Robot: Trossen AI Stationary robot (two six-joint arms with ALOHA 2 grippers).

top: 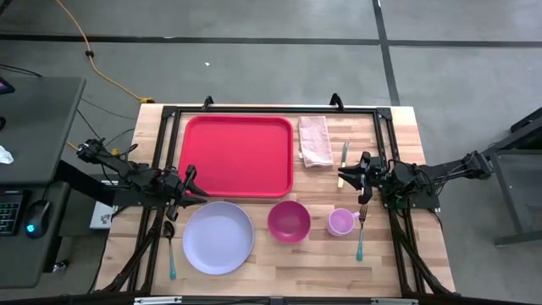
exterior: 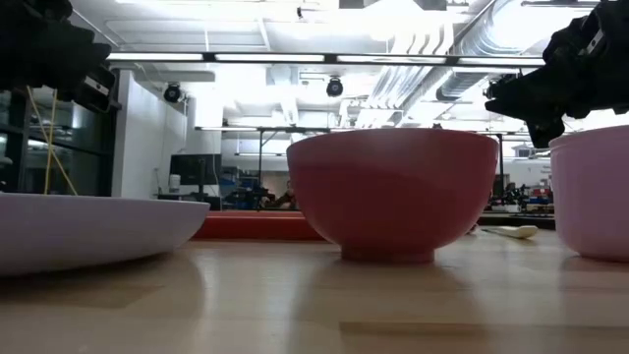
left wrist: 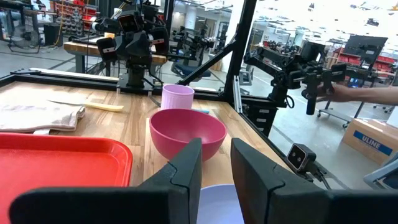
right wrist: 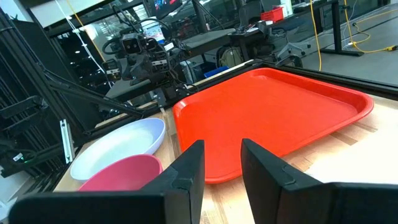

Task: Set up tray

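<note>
The red tray (top: 235,155) lies flat on the wooden table at the far middle and has nothing on it; it also shows in the right wrist view (right wrist: 273,118). My left gripper (top: 193,180) hovers open at the tray's near left corner, above the table. Its fingers (left wrist: 216,163) point level toward the pink bowl (left wrist: 186,132). My right gripper (top: 354,172) hovers open to the right of the tray, pointing level at it (right wrist: 222,165). Neither gripper has anything between its fingers.
Along the near side stand a lavender plate (top: 218,237), the pink bowl (top: 289,220) and a pink cup (top: 341,222). A spoon (top: 170,250) lies left of the plate and a fork (top: 361,233) right of the cup. A folded cloth (top: 315,141) and a pale utensil (top: 344,157) lie right of the tray.
</note>
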